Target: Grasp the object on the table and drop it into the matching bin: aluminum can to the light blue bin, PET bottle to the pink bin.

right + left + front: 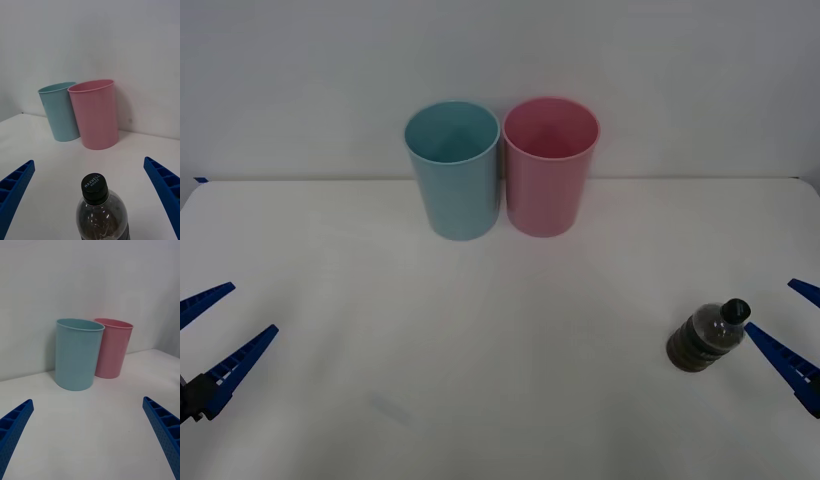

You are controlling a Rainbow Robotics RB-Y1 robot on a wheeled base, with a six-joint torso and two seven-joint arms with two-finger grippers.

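The PET bottle (705, 338), small and clear with dark brown liquid and a black cap, stands upright on the white table (480, 340) at the front right. My right gripper (794, 330) is open just to its right. In the right wrist view the bottle (101, 212) stands close in front of the open right gripper (88, 161), between the lines of its two fingers. The light blue bin (454, 180) and the pink bin (549, 175) stand side by side at the back centre, the pink one on the right. My left gripper (220, 335) hangs open at the front left, holding nothing.
A plain white wall rises behind the bins. The left wrist view looks across bare table at the light blue bin (77, 356) and the pink bin (114, 348). The right wrist view has the pink bin (95, 116) beyond the bottle, with the light blue bin (60, 112) beside it.
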